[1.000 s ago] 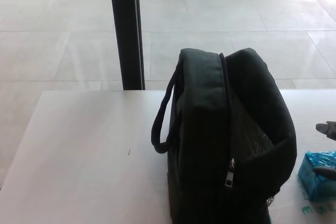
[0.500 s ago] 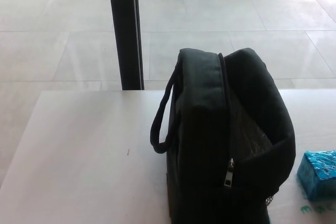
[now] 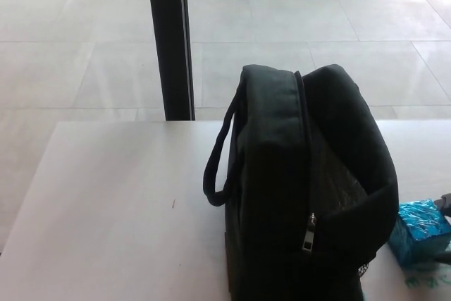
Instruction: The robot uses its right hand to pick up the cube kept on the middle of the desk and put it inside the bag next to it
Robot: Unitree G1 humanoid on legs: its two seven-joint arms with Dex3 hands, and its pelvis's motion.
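A shiny blue cube (image 3: 418, 231) rests on the white desk (image 3: 106, 209), touching the right side of the black bag (image 3: 282, 174). The bag stands upright in the middle with its zip open, and the opening faces the cube. Only dark fingertips of my right hand (image 3: 446, 203) show at the right edge, one above and one below the cube, closed on it. The rest of that hand is out of frame. My left hand is nowhere in the picture.
A black pillar (image 3: 169, 40) stands on the tiled floor behind the desk's far edge. The bag's carry handle (image 3: 217, 167) loops out to the left. Green marks (image 3: 423, 281) lie on the desk under the cube.
The cube has shifted left toward the bag and turned slightly. Half a second ago my right hand was out of sight; its fingertips now show around the cube.
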